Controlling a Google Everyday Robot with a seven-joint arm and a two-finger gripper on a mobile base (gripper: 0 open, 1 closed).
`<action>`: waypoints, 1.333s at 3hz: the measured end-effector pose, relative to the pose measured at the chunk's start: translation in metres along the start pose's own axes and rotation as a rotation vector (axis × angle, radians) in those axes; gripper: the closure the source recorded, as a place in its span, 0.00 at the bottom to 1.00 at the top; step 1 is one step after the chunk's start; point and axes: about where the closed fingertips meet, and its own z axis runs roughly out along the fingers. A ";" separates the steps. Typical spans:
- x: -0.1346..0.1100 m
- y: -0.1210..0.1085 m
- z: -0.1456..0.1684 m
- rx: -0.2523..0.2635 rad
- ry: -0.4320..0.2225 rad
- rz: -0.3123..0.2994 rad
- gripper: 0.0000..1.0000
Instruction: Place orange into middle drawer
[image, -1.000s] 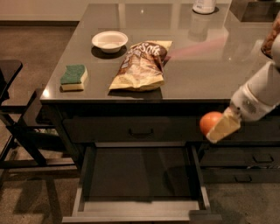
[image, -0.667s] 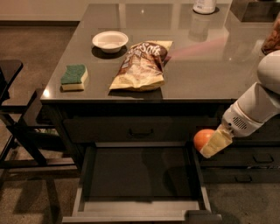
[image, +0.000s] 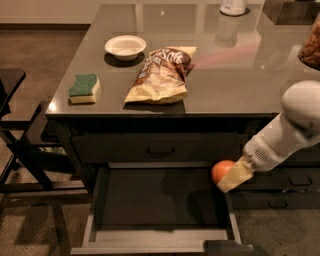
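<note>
The orange (image: 220, 170), small, round and smooth, is held in my gripper (image: 227, 177), whose pale fingers (image: 235, 176) are shut on it. The white arm reaches in from the right. The orange hangs over the right rear part of the middle drawer (image: 157, 235), which is pulled open below the counter. The drawer has a flat dark bottom and a lighter grey rim, and nothing lies in it.
On the counter (image: 225, 85) lie a yellow-brown chip bag (image: 160, 75), a white bowl (image: 125, 46) and a green sponge (image: 84, 88). A closed drawer front with a black handle (image: 161, 149) sits above the open drawer. A dark chair (image: 20, 145) stands at the left.
My gripper has carried the orange down and to the left, from beside the counter's right front to over the open drawer's right side.
</note>
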 end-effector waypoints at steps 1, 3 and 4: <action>0.000 0.006 0.058 -0.081 -0.039 0.070 1.00; -0.006 0.016 0.098 -0.154 -0.074 0.114 1.00; 0.000 0.013 0.134 -0.170 -0.091 0.188 1.00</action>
